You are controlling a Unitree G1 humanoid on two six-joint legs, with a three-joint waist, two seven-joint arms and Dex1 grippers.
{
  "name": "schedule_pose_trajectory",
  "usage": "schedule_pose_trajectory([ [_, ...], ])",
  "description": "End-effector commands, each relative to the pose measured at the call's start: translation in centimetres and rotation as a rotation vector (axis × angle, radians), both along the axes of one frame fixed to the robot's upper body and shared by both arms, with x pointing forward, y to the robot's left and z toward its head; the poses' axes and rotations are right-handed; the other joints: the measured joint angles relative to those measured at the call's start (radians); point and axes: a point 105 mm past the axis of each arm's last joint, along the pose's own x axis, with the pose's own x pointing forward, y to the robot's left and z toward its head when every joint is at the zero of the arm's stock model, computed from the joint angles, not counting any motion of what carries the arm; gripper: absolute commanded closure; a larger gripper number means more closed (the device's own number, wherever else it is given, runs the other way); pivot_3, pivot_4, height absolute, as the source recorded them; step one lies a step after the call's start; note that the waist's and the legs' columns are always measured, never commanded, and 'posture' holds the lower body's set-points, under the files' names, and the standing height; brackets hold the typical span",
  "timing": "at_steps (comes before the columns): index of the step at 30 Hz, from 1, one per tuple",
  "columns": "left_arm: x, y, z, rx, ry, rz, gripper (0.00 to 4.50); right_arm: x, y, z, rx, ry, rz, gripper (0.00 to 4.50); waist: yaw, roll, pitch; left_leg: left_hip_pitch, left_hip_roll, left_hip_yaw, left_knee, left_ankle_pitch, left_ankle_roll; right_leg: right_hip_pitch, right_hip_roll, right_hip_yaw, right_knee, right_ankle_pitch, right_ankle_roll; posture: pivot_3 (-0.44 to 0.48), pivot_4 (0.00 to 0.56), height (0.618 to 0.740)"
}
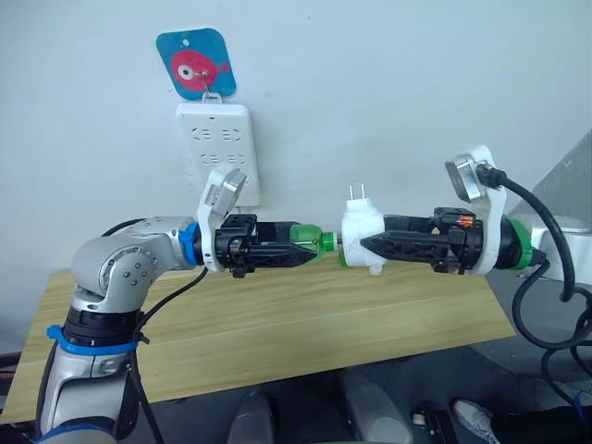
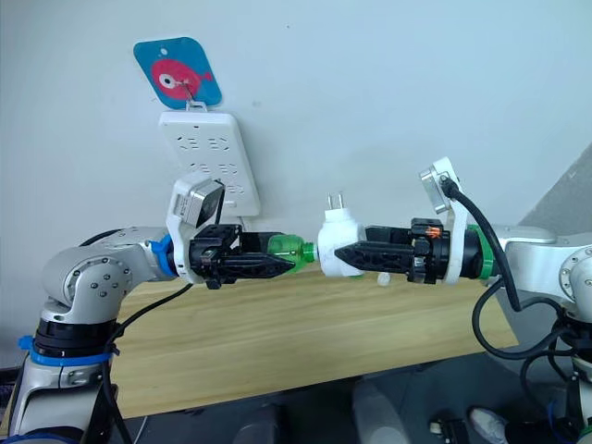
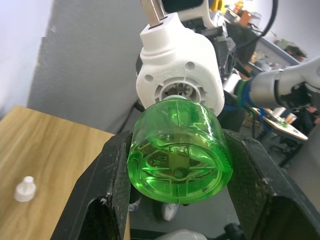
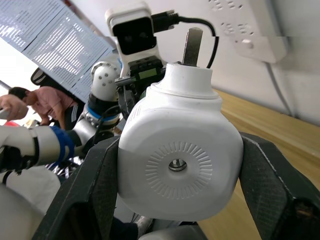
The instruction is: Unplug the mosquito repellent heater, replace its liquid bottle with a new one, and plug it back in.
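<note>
**Between the two pincers, bottle meets heater**

Above the surface (image 1: 277,324), the right pincer (image 1: 370,245) clamps the heater (image 1: 363,239), prongs up, socket facing the left pincer (image 1: 310,245), which grips the green bottle (image 3: 178,156) neck-first at that socket, probably so each arm can twist against the other.

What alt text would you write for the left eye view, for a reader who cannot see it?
Above a wooden table, the left gripper holds a green bottle against the white mosquito repellent heater gripped by the right gripper. A white power strip hangs on the wall behind.
</note>
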Motion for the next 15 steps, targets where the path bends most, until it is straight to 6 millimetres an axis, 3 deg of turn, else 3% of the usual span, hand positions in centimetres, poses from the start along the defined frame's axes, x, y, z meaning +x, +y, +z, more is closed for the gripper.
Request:
schedule_pose_trajectory([
  [1,-1.29,-0.75,1.45,-0.027,-0.048,-0.084,2.22,-0.09,-0.47,0.57,0.003,-0.022,0.006,1.49,0.0,0.0,0.0,0.0,0.0,0.0,0.0,0.0,0.0,0.0,0.0,0.0,0.0,0.0,0.0,-0.163,0.119,0.736],
  [15,-0.57,-0.92,1.51,-0.025,-0.06,-0.035,2.22,-0.05,-0.79,0.19,0.0,-0.01,0.004,1.49,0.0,0.0,-0.001,0.0,0.0,0.0,0.0,0.0,0.0,0.0,0.0,0.0,0.0,0.0,0.0,-0.16,0.122,0.736],
])
